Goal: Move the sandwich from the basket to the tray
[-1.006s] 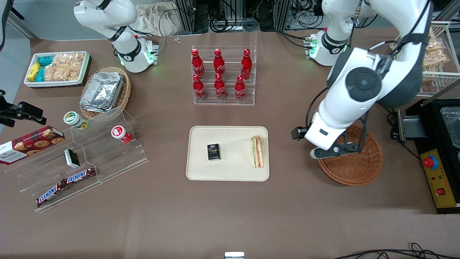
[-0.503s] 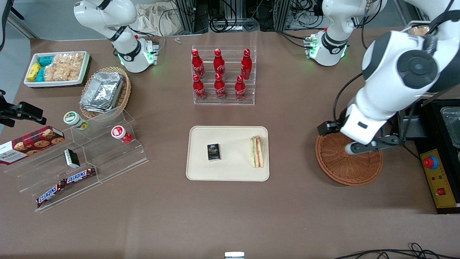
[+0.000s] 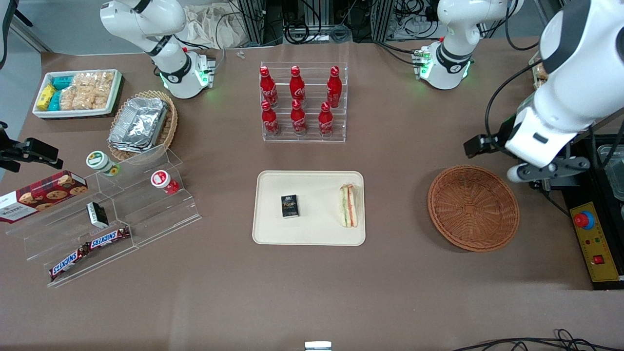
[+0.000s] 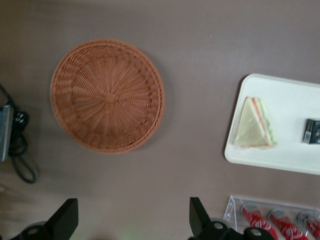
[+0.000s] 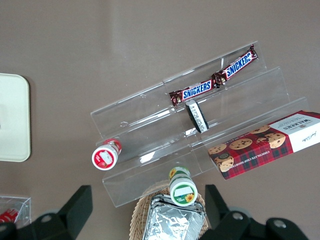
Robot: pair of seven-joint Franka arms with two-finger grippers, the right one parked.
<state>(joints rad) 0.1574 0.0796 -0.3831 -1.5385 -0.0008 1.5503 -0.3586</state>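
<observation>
Brown table (image 3: 312,292), sandwich (image 3: 348,205) laid on tray (image 3: 273,234) beside 1 small dark box (image 3: 289,205), basket (image 3: 473,208) left bare, gripper (image 4: 134,220) held wide open and unloaded above the table near the basket.

Six red cola bottles (image 3: 297,102) stand in a clear rack — foil containers (image 3: 139,123) fill a tan wicker basket, and Snickers bars (image 3: 90,251) lie on clear steps (image 3: 112,214).
</observation>
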